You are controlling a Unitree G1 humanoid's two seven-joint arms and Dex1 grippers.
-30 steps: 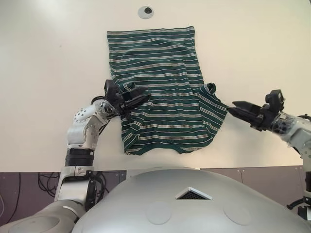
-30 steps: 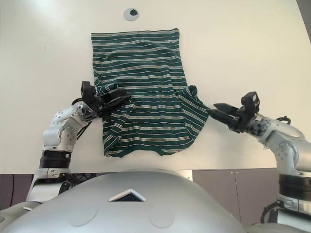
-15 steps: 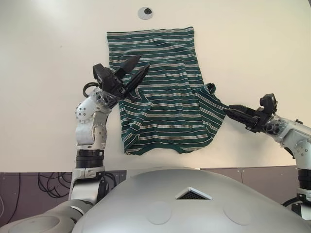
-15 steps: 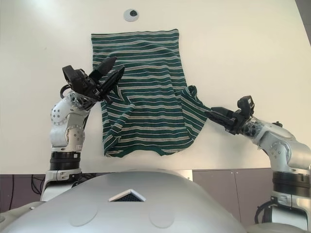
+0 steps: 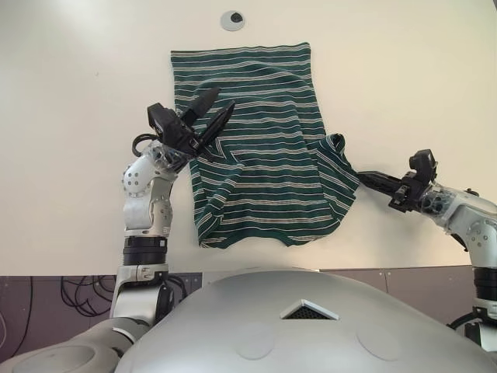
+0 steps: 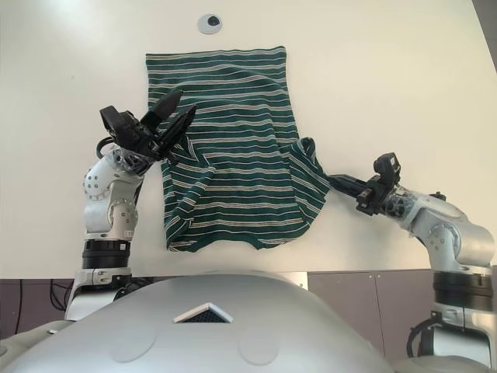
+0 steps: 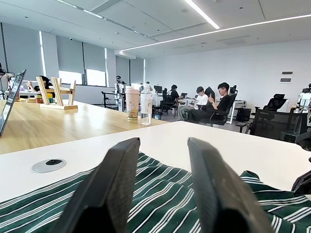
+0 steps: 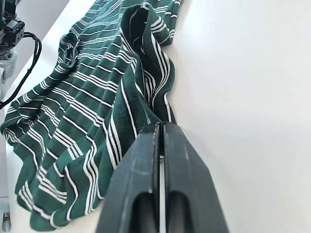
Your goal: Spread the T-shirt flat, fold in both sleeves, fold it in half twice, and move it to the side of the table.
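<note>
**Position.** The dark green T-shirt with thin white stripes [image 5: 256, 140] lies on the white surface [image 5: 78, 116], with its far hem straight. Its near part and left edge are rumpled. The right sleeve [image 5: 338, 148] is bunched.

**Claws.** The left claw [image 5: 221, 99] is spread and empty, raised over the T-shirt's left edge. The right claw [image 8: 159, 130] is pressed together, pinching the edge of the right sleeve low on the surface.

**Hazards.**
- The right grip appears shallow. An outward pull may strip the fabric from the claw.
- Nothing anchors the left side. An outward pull may drag the whole T-shirt instead of opening the sleeve.
- If the left claw descends onto the rumpled edge, it may seize two layers and lock in a crease.

**Surroundings.** A round grey cable grommet [image 5: 232, 19] sits just beyond the far hem. The room is an open office with a long wooden table [image 7: 48, 121] carrying a cup and a bottle [image 7: 138, 103], black chairs [image 7: 272, 124] and ceiling strip lights [image 7: 204, 14].
</note>
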